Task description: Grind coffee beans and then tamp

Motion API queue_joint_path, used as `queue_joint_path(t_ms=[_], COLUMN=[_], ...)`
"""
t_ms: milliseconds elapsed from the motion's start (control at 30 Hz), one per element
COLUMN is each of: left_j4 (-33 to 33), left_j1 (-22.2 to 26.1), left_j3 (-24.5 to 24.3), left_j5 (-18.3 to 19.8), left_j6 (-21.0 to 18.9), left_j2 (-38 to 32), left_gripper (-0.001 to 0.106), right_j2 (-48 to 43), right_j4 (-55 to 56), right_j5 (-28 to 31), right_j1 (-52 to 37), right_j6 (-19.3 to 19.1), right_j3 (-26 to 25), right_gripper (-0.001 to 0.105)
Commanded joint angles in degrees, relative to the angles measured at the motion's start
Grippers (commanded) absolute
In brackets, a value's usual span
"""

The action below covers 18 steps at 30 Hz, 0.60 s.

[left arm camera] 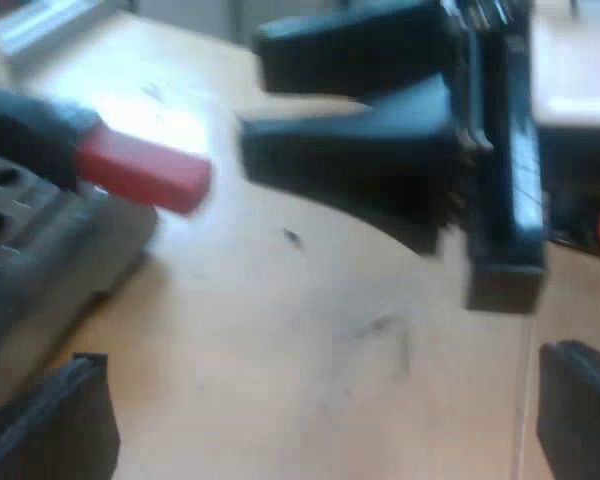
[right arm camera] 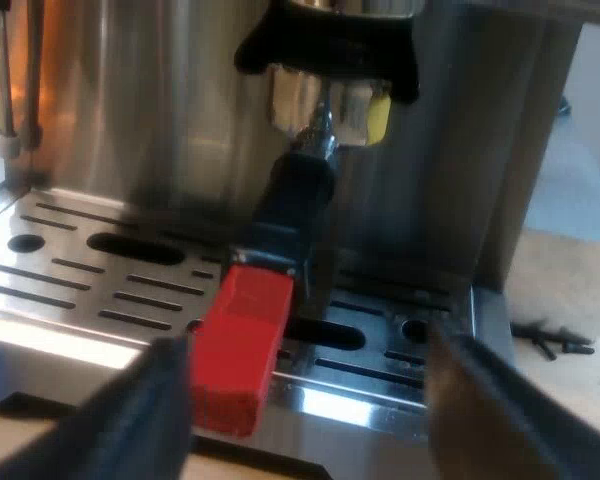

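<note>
The metal holder [right arm camera: 325,100] is locked into the espresso machine's front [right arm camera: 160,110]. Its dark handle [right arm camera: 295,205] juts out over the drip tray and ends in red [right arm camera: 240,350]. My right gripper [right arm camera: 305,345] is open, one finger on each side of the red end, and is not closed on it. In the left wrist view the red end [left arm camera: 145,170] sticks out from the machine, with the right gripper [left arm camera: 252,95] just beyond its tip. My left gripper [left arm camera: 325,360] hangs open over the bare wooden table, with nothing in it.
The slotted steel drip tray [right arm camera: 80,270] lies under the handle, and a thin steam wand [right arm camera: 0,80] hangs at the machine's side. The wooden tabletop [left arm camera: 310,330] spreads out beside the machine's base [left arm camera: 40,260].
</note>
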Motion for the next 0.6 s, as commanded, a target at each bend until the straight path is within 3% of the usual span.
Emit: queue_joint_path(t_ms=[33,333,433,500,600], left_j4=[1.54,1.8,1.8,1.8,1.8], left_j1=[-0.29,-0.29,-0.29,-0.29,-0.29], left_j3=[-0.83,-0.83,-0.83,-0.83,-0.83], left_j5=[-2.42,-3.31,-3.31,-3.31,-3.31], left_j6=[0.36,0.56,0.56,0.56,0.56], left_j2=[-3.58,-13.32,-14.25,-14.22,-14.22], left_gripper=[0.087,0.087,0.087,0.087,0.087], right_j2=[-1.52,-8.38,-9.48,-9.58,-9.58], right_j4=[-0.17,9.1,20.07,30.15,42.24], right_j5=[1.22,-0.03,-1.88,-5.84,-11.91], right_j1=[0.55,0.6,0.48,0.27,-0.86], right_j6=[-0.67,0.02,6.1,13.97,22.65], right_j3=[-0.49,-4.88,-10.18,-13.74,-17.82], right_gripper=[0.06,0.06,0.06,0.06,0.06])
